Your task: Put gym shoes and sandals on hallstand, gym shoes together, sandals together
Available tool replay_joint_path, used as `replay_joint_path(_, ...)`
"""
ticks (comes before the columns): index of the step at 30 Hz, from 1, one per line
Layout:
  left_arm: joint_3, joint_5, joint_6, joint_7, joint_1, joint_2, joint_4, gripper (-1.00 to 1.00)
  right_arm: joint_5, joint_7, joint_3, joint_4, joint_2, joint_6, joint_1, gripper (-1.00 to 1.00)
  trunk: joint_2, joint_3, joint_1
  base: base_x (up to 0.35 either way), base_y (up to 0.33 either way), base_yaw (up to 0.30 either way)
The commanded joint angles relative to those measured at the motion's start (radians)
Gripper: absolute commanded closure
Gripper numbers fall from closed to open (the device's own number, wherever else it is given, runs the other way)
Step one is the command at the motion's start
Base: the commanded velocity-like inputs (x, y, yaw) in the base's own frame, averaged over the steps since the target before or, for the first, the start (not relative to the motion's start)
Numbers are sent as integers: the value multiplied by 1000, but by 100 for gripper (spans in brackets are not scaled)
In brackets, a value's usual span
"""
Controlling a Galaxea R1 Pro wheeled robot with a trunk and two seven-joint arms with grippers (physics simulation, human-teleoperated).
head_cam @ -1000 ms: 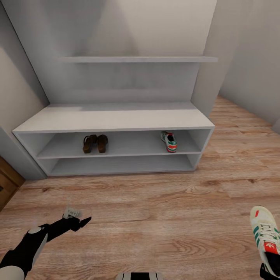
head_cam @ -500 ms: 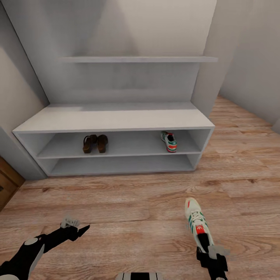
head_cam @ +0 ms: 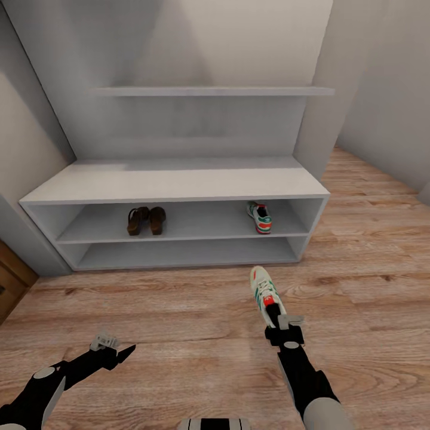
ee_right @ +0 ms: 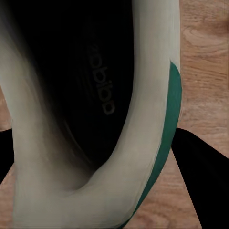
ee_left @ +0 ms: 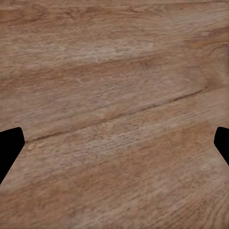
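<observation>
The right gripper (head_cam: 279, 318) is clenched on the heel of one gym shoe (head_cam: 264, 294), holding it toe-forward above the corridor floor (head_cam: 197, 310), in front of the right part of the hallstand (head_cam: 173, 182). In the right wrist view the shoe's dark inside, white collar and green side stripe (ee_right: 172, 114) lie between the two black fingers (ee_right: 202, 176). The other gym shoe (head_cam: 260, 217) stands on the upper of the two open shelves, toward its right end, heel out. The two sandals (head_cam: 146, 220) sit side by side on that same shelf, left of the middle and well apart from the shoe. The left gripper (head_cam: 113, 349) hangs low over the planks, well left of the right arm — its fingertips (ee_left: 9, 145) stand wide apart at the two edges of the left wrist view, with only bare wood between them, so it is released and carries nothing. A long wall shelf (head_cam: 212, 91) runs above the grey counter top.
</observation>
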Motion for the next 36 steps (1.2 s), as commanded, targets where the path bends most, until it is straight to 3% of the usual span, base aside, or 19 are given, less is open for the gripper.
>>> replay_joint_path(1, 6, -10, -4, -6, 0, -1, 0, -100, 10, 0, -3, -2, 5, 19, -11, 100, 0, -1, 0, 0, 0, 0)
replay_joint_path(4, 7, -11, -4, -24, 1, -1, 2, -100, 9, 0, -2, -5, 10, 77, -56, 100, 0, -1, 0, 0, 0, 0)
replay_joint_path(5, 15, -12, -4, -71, 14, 1, -1, -100, 8, 0, -1, -6, 10, 106, -84, 100, 0, -1, 0, 0, 0, 62)
replay_joint_path(8, 46, -11, -7, -122, 27, 1, -7, -100, 8, 0, -1, -7, 10, 114, -93, 100, 0, -4, 0, 0, 0, 123)
replay_joint_path(11, 53, -12, -26, -178, 32, 2, -4, -100, 8, 1, -1, -8, 10, 115, -94, 100, 0, -8, 0, 0, 0, 162)
replay_joint_path(15, 59, -13, -115, -315, 48, 5, -1, -100, 8, 1, -1, -9, 10, 115, -97, 100, 0, -13, 0, 0, 0, 169)
replay_joint_path(18, 67, -12, -131, -363, 50, 8, 0, -100, 8, 1, -1, -17, 10, 115, -97, 100, 0, -17, 0, 0, 0, 171)
replay_joint_path(26, 151, -11, -143, -402, 51, 6, -1, -100, 8, 1, -1, -44, 10, 117, -98, 100, 0, -27, 0, 0, 0, 172)
replay_joint_path(32, 163, -13, -145, -404, 51, 6, -1, -100, -9, 0, -1, -77, 10, 117, -98, 100, 0, -31, 0, 0, 0, 97)
replay_joint_path(36, 163, -12, -145, -404, 51, 4, -1, -100, -111, -1, -3, -130, 10, 134, -98, 100, 0, -31, 0, 0, 0, 13)
